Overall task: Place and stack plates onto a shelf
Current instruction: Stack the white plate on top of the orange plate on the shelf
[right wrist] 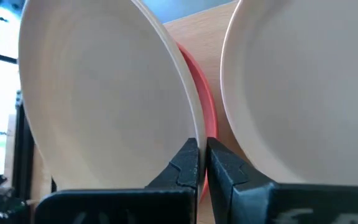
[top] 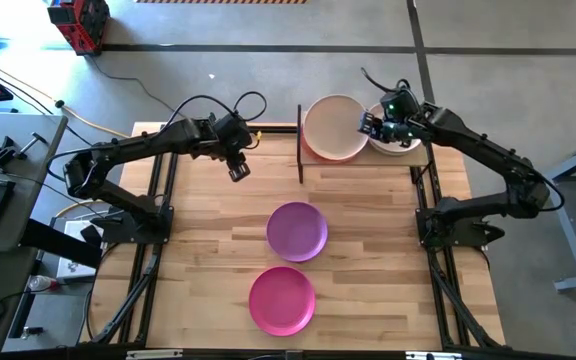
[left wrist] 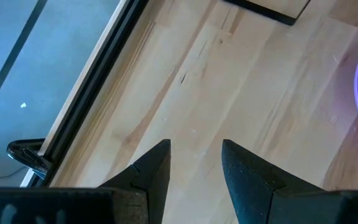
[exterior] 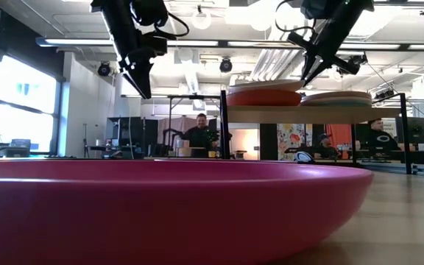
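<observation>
The shelf [exterior: 300, 112] stands at the table's far edge on black posts and carries two stacks. A cream plate [top: 334, 125] tops the left stack, over an orange plate [right wrist: 205, 93]. An off-white plate [right wrist: 303, 87] tops the right stack, half hidden by my right arm in the high view. My right gripper [right wrist: 202, 155] is shut at the cream plate's right rim, between the stacks. A purple plate [top: 297, 231] and a magenta plate [top: 282, 299] lie flat on the tabletop. My left gripper [top: 238, 166] hangs open above bare table, left of the shelf. My right gripper pinches the cream plate's right-hand rim [right wrist: 190, 127] between its two fingers. The fingers slant down from above and from the table's right side. The plate is tilted, its right side raised, on the orange plate beneath it, on the shelf's left stack.
Bare planks stretch left of the purple and magenta plates. Black frame rails run along both table sides [top: 158, 200]. The magenta plate fills the foreground of the low view [exterior: 160, 210]. People sit in the room beyond the table [exterior: 201, 134].
</observation>
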`<state>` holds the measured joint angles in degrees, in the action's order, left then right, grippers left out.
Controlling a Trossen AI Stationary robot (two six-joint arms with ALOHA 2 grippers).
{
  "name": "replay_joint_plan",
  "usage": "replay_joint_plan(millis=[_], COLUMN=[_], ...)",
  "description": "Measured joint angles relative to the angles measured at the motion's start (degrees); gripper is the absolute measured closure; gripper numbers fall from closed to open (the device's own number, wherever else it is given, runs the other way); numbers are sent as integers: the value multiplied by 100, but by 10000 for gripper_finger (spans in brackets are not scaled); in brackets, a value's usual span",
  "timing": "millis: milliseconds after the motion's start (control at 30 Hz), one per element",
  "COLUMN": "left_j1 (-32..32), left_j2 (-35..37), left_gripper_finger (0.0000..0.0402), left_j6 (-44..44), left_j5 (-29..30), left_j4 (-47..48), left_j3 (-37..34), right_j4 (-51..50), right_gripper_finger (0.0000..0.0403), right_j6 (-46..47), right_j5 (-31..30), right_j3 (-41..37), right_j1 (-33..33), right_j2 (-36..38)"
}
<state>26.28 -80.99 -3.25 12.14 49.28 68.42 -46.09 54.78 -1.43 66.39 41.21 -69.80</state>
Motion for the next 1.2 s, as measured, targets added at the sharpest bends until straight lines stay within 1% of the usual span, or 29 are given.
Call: replay_joint_plan(millis=[267,367,467,633,800,1200], left_j1=[0,0,0,0,27,470], left_j2=[0,0,-2,0,0,0], left_gripper_finger=[268,268,268,268,268,268], left_j6=[20,15,15,2,0,0], left_j5=[0,0,0,0,-3,-1], left_j4=[-2,-3,-31,-215,-300,-284], left_j3=[0,0,0,0,0,0], right_j4=[-25,-146,-121,46,88,95], right_gripper_finger=[403,403,403,403,403,403], right_j6=[326,387,419,487,522,675], right_j5=[-205,-398,-463,-469,-415,-297], right_j3=[0,0,0,0,-2,-2], right_j1=[-194,-281,-259,-263,-263,-219], right_j2=[0,0,-2,-58,-303,-337])
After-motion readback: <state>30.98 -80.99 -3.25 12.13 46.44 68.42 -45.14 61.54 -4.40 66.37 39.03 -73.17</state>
